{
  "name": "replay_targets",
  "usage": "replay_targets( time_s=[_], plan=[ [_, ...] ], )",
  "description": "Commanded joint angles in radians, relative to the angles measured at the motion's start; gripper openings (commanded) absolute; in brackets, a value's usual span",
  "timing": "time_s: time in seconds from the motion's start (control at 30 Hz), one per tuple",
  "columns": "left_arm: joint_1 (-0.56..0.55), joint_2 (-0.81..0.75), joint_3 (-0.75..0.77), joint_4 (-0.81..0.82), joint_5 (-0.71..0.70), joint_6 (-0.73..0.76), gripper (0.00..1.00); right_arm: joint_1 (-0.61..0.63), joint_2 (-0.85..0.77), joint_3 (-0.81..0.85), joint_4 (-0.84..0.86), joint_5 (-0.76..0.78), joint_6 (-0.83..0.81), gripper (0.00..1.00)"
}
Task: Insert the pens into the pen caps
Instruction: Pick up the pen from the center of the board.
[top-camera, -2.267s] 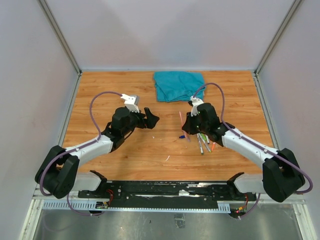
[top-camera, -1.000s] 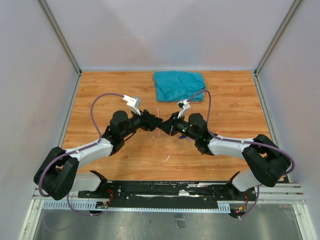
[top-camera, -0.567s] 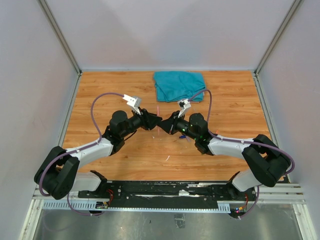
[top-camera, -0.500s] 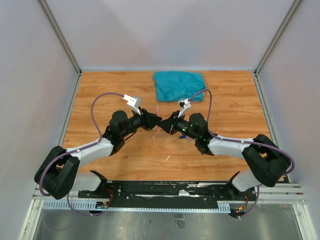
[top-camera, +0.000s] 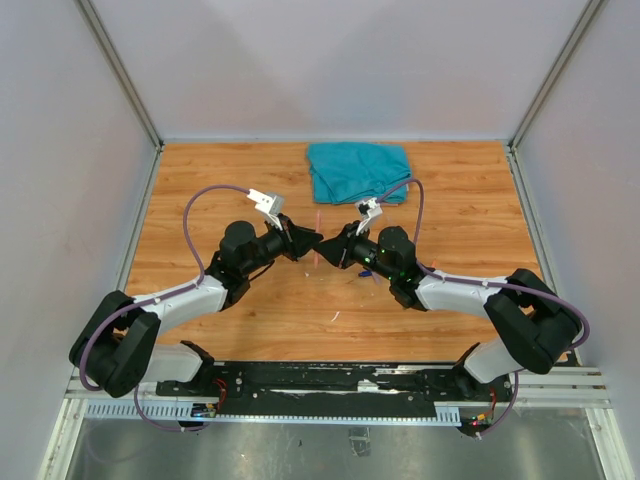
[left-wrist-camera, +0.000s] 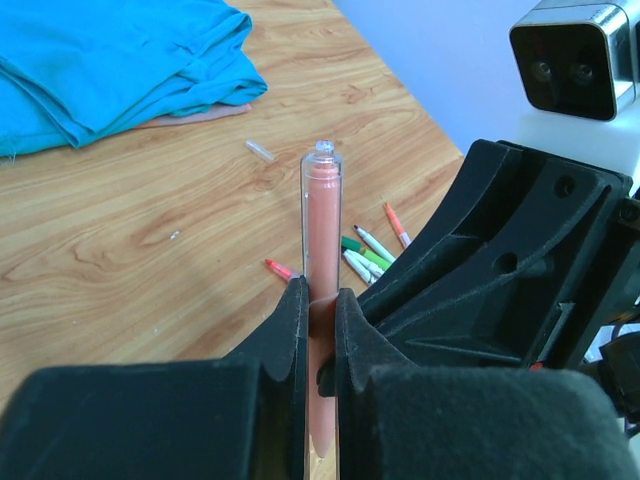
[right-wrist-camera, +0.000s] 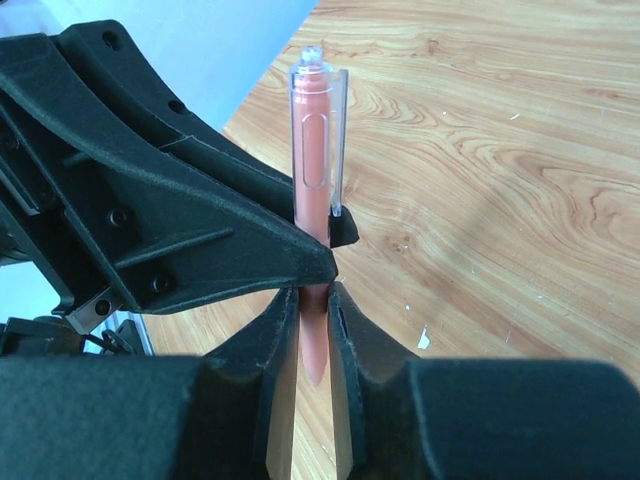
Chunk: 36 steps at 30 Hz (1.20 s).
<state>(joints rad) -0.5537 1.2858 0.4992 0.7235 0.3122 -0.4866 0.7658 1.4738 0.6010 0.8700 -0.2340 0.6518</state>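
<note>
A salmon-pink pen (top-camera: 317, 238) with a clear cap on its top end stands upright above the middle of the table, between both grippers. My left gripper (left-wrist-camera: 318, 295) is shut on the pen (left-wrist-camera: 320, 210) just below the clear cap. My right gripper (right-wrist-camera: 313, 295) is opening around the lower barrel of the pen (right-wrist-camera: 312, 150), right under the left gripper's fingers (right-wrist-camera: 200, 230). In the top view the left gripper (top-camera: 310, 242) and right gripper (top-camera: 329, 248) meet tip to tip. Several other pens (left-wrist-camera: 365, 262) lie on the wood beyond, with a small clear cap (left-wrist-camera: 260, 150).
A folded teal cloth (top-camera: 357, 170) lies at the back of the wooden table (top-camera: 220, 180). An orange pen (left-wrist-camera: 397, 224) and a short red piece (left-wrist-camera: 278, 269) lie near the loose pens. A small white scrap (top-camera: 335, 316) lies nearer the front.
My left gripper's jaws have closed onto the pen that the right gripper was holding up. Both arms have risen and come together.
</note>
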Motion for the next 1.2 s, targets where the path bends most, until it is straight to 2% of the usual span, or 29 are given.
replay_targets(
  time_s=[0.0, 0.1, 0.27, 0.4, 0.7, 0.93, 1.03, 1.17],
  plan=[
    [-0.009, 0.007, 0.016, -0.023, -0.007, 0.029, 0.01, 0.019, -0.047, 0.006, 0.050, -0.001, -0.043, 0.22],
    [-0.009, 0.009, 0.019, -0.028, -0.009, 0.029, 0.01, 0.018, -0.095, -0.003, -0.008, 0.002, -0.091, 0.32],
    [-0.009, 0.008, 0.018, -0.027, -0.007, 0.032, 0.00, 0.018, -0.188, -0.036, -0.095, 0.007, -0.186, 0.58],
    [-0.009, 0.010, 0.018, -0.029, -0.003, 0.037, 0.00, 0.017, -0.300, -0.071, -0.191, 0.053, -0.286, 0.67],
    [-0.014, 0.036, 0.046, -0.051, 0.035, 0.052, 0.01, 0.016, -0.591, -0.047, -0.561, 0.185, -0.596, 0.73],
    [-0.043, 0.046, 0.068, -0.073, 0.043, 0.087, 0.01, 0.018, -0.785, -0.158, -0.470, 0.172, -0.875, 0.72],
    [-0.060, 0.052, 0.077, -0.078, 0.048, 0.100, 0.01, 0.018, -0.828, -0.178, -0.432, 0.145, -0.899, 0.72],
    [-0.081, 0.060, 0.086, -0.081, 0.059, 0.122, 0.01, 0.017, -0.837, -0.135, -0.491, 0.104, -0.923, 0.72]
  ],
)
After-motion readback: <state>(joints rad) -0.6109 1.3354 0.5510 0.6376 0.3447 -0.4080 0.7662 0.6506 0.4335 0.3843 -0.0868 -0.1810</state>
